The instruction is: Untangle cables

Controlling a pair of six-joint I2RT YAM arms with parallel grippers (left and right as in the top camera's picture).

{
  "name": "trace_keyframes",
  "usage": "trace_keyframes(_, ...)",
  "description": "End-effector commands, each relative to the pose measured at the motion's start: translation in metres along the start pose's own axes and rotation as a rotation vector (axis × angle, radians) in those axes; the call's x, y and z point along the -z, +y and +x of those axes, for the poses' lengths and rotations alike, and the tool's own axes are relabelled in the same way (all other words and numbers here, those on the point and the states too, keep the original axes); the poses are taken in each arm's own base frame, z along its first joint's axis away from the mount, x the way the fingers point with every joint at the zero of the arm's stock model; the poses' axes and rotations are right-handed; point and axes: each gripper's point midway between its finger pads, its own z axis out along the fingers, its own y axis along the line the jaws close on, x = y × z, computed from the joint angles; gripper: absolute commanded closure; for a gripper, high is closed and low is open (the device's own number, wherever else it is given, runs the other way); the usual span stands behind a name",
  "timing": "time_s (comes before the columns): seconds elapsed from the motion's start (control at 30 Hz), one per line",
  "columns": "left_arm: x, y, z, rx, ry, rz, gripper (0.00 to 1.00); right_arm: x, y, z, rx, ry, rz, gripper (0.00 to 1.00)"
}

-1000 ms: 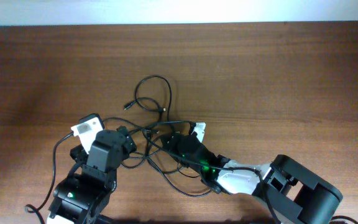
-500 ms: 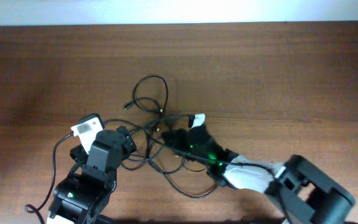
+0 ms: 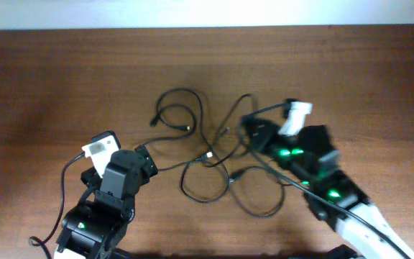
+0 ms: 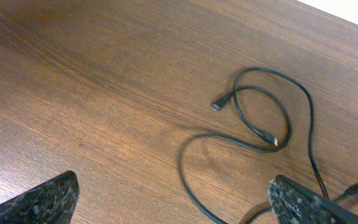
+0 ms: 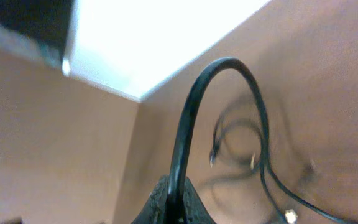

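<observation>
Cables point(image 3: 207, 155): thin black cords, loose on the wood table point(image 3: 63, 72). They lie about mid-table, somewhat nearer the near edge than the far one.

- One strand makes a double loop on the far-left side of the spread. Another makes a wide open loop on the near-right side. The strands cross around a light-tipped plug at the centre.
- Your right gripper point(image 3: 254, 129) sits at the right-hand side of the spread and is clamped on a cable. In the right wrist view, a cord rises from between the closed fingertips point(image 5: 169, 208), arcs overhead and drops to the table beyond. The rest of that view is blurred; you can pick out only faint loops and a pale plug tip.
- From the right gripper, strands fan out toward the table centre and the near edge.
- Your left gripper point(image 3: 144, 157) is at the left-hand side of the spread, toward the near-left corner, jaws wide apart. In its wrist view, the two speckled fingertips point(image 4: 48, 198) sit at the bottom corners.
- Ahead of the left gripper lies the double loop, with a dark plug end point(image 4: 217, 105) and a metal-tipped end point(image 4: 274, 142) close to it.
- One strand curves on the table well below the left fingertips. It does not touch them.
</observation>
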Motion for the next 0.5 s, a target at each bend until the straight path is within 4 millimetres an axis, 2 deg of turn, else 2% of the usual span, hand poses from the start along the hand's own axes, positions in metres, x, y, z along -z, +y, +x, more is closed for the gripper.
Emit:
trace_keyframes(0.0,0.001,0.001,-0.002,-0.011,-0.009,-0.004,0.01,0.042,0.034,-0.061,0.094,-0.164,-0.024,0.96)
trace_keyframes(0.17,0.001,0.001,-0.002,-0.011,-0.010,-0.004,0.01,0.081,0.065,-0.107,0.125,-0.273,-0.017,0.96)
trace_keyframes(0.3,0.001,0.001,-0.002,-0.011,-0.009,-0.004,0.01,0.103,0.096,-0.132,0.154,-0.340,-0.052,0.96)
trace_keyframes(0.37,0.001,0.001,-0.002,-0.011,-0.010,-0.004,0.01,0.111,0.108,-0.136,0.119,-0.346,-0.069,0.96)
trace_keyframes(0.47,0.001,0.001,-0.002,-0.011,-0.009,-0.004,0.01,0.113,0.105,-0.133,0.043,-0.313,-0.041,0.96)
